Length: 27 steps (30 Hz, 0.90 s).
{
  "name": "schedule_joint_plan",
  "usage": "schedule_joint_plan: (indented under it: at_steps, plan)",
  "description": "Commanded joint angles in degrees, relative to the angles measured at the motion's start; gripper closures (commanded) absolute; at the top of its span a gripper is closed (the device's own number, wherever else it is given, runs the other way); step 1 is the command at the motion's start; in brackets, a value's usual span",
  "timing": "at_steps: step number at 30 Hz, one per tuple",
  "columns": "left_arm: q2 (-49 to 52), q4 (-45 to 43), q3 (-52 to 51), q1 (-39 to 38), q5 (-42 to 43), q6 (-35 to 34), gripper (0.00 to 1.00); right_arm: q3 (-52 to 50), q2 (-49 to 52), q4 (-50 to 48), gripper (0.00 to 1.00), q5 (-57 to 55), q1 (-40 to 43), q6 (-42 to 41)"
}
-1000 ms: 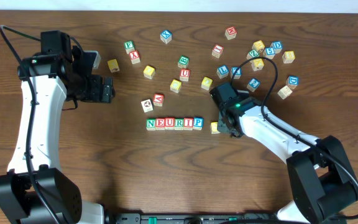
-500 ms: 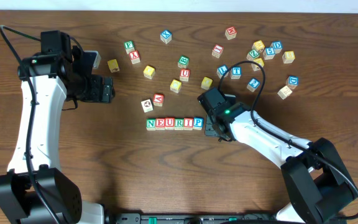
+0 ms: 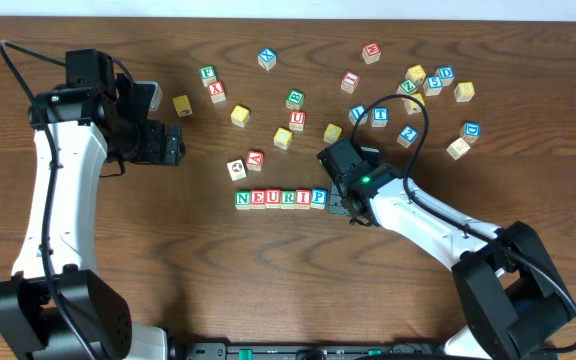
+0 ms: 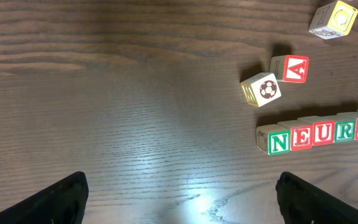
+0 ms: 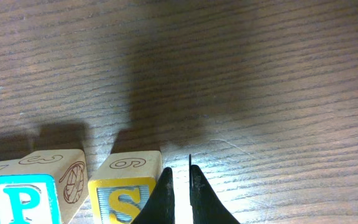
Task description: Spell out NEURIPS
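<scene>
The right gripper, pinched together and empty, stands just beside the S cube, which neighbours the P cube. The left gripper gapes wide above the table.

Setting: robotics lab or test bench. Evidence: white-and-black left arm and right arm, cabled, on a bare wood-grain tabletop; scattered alphabet cubes as test pieces.

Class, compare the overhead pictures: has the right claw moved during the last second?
Yes. The right claw slid left in the picture, toward the unmoved P cube.
</scene>
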<state>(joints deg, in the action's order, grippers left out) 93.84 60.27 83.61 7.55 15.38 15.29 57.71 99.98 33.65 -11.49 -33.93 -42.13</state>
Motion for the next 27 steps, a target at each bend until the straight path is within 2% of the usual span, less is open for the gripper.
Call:
schedule_joint_plan:
  at_steps: [1, 6, 16, 27]
  plan:
    - [-0.83, 0.33, 1.11, 0.00, 0.63, 0.72, 0.05, 0.57, 0.55, 0.81, 0.97, -0.20, -0.68, -1.16]
    - [-0.83, 0.33, 1.11, -0.02, 0.63, 0.74, 0.05, 0.55, 0.55, 4.79, 0.99, -0.17, -0.90, -4.61]
    - [-0.83, 0.31, 1.11, -0.02, 0.63, 0.72, 0.05, 0.55, 0.55, 0.42, 0.93, -0.17, -3.80, -5.66]
    - [-0.83, 0.31, 1.11, -0.02, 0.63, 0.72, 0.05, 0.55, 0.55, -0.13, 0.92, -2.80, -4.00, -5.62]
